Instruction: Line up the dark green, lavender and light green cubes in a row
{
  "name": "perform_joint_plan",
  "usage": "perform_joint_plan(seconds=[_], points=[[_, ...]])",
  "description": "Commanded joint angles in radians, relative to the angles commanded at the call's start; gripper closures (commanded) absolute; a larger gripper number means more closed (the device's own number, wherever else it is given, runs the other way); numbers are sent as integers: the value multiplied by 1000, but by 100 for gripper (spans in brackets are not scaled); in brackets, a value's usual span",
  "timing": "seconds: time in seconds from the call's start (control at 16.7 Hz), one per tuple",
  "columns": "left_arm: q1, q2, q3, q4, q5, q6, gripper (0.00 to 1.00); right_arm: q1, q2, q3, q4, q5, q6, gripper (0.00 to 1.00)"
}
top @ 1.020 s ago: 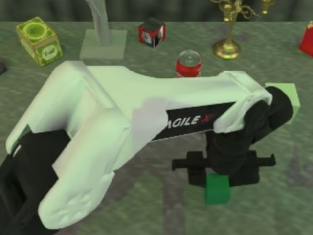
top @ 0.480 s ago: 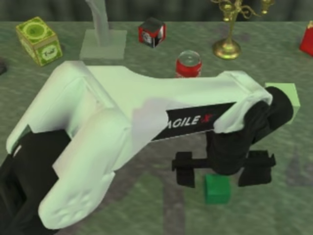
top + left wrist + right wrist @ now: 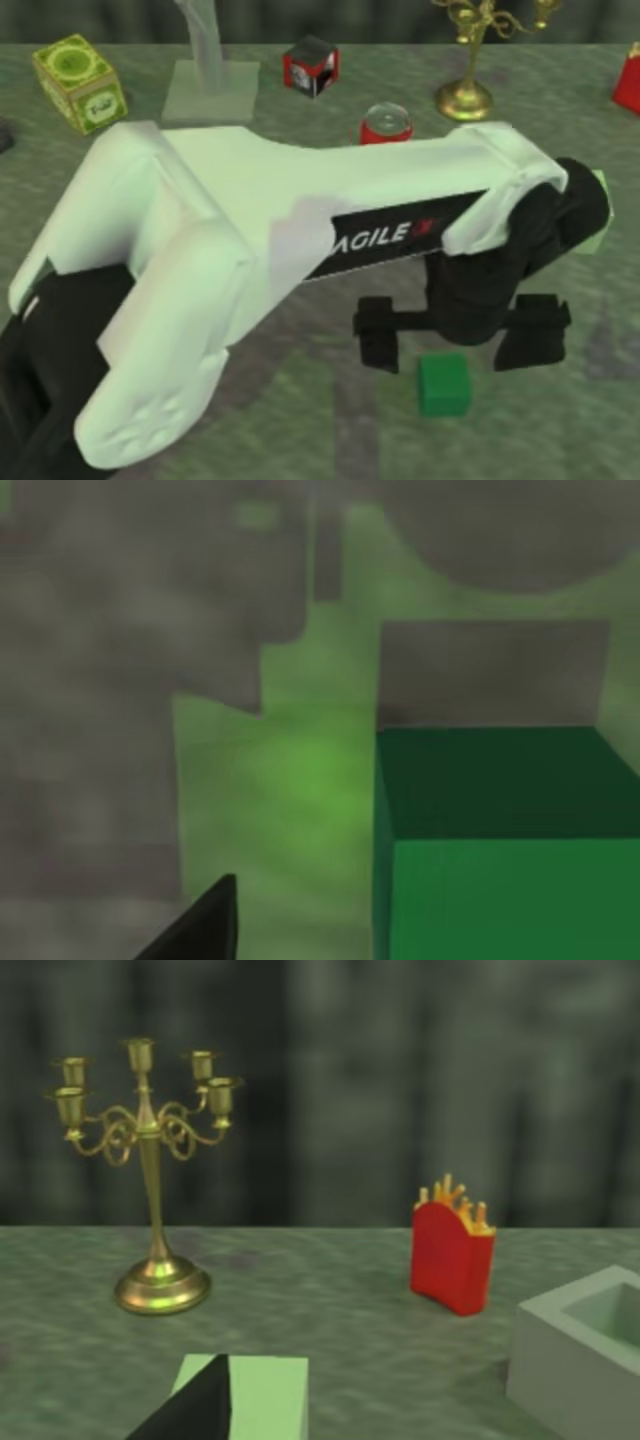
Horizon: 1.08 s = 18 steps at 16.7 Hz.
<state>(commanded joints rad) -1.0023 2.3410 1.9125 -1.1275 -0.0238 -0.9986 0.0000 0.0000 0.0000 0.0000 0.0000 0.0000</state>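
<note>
Fingers of my left claw (image 3: 460, 335) stood spread wide, clear of the dark green cube (image 3: 444, 384), which sat free on the table (image 3: 560, 100) just near of them. A second before, they had clamped that cube; since then they had parted and lifted. Light green cube (image 3: 598, 212) lay right, half hidden by my wrist. I could not tell my right claw's state.

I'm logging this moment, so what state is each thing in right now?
left gripper: open, above the dark green cube, not touching it.
dark green cube: released, flat on the table.
light green cube: on the table, mostly hidden by the left arm.
soda can: upright.
candelabra: upright.
</note>
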Motion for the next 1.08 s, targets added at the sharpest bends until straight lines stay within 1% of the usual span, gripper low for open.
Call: perform_joint_plan(seconds=[0.18,0.3,0.66,0.84,0.96,1.08], points=[[7,-23,85,-120,1,-3,0,0,0,0,0,0,0,0],[11,-36,123,-162,2,-3,0,0,0,0,0,0,0,0],[10,-35,125,-164,2,7,0,0,0,0,0,0,0,0],[44,-38,116,-160,1,98,0,0,0,0,0,0,0,0],[87,-43,103,-155,1,209,0,0,0,0,0,0,0,0],[144,-51,82,-147,2,352,0,0,0,0,0,0,0,0]])
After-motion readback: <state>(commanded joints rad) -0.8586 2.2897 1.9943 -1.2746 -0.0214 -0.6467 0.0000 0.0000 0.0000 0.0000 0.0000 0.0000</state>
